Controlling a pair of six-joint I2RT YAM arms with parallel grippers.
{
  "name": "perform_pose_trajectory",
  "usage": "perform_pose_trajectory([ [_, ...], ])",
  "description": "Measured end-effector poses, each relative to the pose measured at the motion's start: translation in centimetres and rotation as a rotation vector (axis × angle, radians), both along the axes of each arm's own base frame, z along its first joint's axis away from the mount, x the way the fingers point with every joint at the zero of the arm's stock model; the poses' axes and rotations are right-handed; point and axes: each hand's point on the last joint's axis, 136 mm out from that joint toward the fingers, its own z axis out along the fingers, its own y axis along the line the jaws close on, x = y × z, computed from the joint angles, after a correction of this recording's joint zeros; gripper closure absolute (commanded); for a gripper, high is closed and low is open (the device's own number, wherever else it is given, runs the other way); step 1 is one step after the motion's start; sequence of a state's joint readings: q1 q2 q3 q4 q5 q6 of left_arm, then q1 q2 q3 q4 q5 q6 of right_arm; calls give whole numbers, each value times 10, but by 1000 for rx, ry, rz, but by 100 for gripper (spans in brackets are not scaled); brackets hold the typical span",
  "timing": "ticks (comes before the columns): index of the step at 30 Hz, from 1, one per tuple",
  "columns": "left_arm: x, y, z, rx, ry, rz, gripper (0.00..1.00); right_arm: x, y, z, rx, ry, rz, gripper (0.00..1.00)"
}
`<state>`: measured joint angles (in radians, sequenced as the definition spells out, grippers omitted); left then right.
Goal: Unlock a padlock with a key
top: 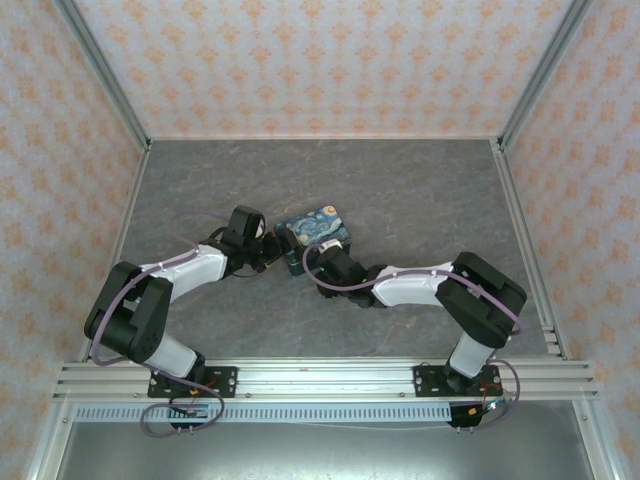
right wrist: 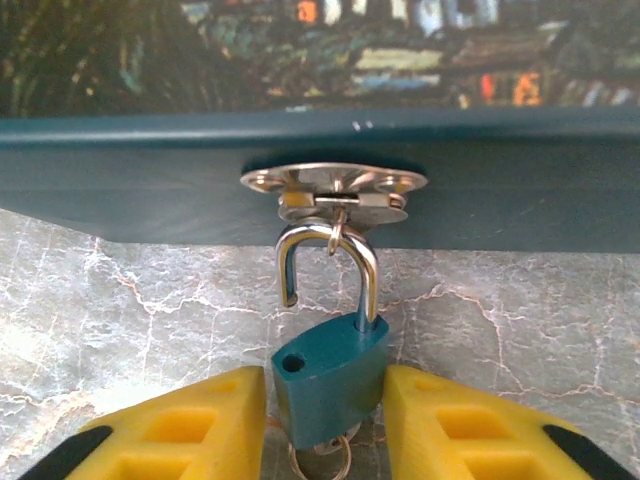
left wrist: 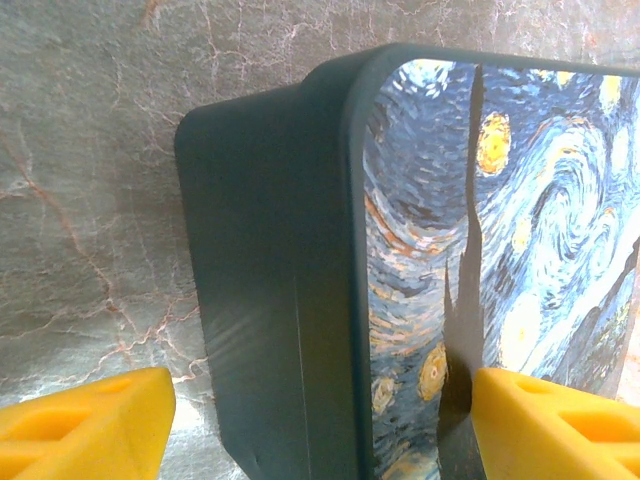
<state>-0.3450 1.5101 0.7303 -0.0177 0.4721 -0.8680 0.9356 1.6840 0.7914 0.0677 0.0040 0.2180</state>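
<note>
My right end effector (right wrist: 325,378) pinches the small teal metal padlock (right wrist: 330,385), its open shackle (right wrist: 368,270) hanging from the swirl-printed blue-and-yellow tin (right wrist: 300,50). My left end effector (left wrist: 320,385) gapes wide at that tin. Beneath lies a grey marbled worktop (top: 400,190), boxed by orange-patterned walls (top: 320,60).

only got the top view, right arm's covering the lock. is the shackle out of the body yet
observer: yes. In the right wrist view one leg of the padlock shackle is free of the body, though the shackle is hooked through the hasp on the tin.
operator: is the right gripper on it
observer: the right gripper has its fingers on either side of the lock body, too close to tell whether they touch.
</note>
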Motion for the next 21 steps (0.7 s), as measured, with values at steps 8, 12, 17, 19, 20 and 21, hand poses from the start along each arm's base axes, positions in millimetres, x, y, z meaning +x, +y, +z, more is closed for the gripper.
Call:
perform_pose_trajectory([
  [8,0,0,0,-2,1,2,23,-3,-4,5,1,-9,8,82],
  [12,0,0,0,-2,1,2,23,-6,-7,8,6,-11,11,89],
  [17,0,0,0,-1,1,2,23,-8,-14,12,57,-6,7,96],
  [19,0,0,0,-1,1,2,23,-8,-18,11,85,8,-3,97],
  [20,0,0,0,-1,1,2,23,-7,-20,10,105,13,-8,97],
  [21,0,0,0,-2,1,2,23,-6,-21,10,123,17,-14,98],
])
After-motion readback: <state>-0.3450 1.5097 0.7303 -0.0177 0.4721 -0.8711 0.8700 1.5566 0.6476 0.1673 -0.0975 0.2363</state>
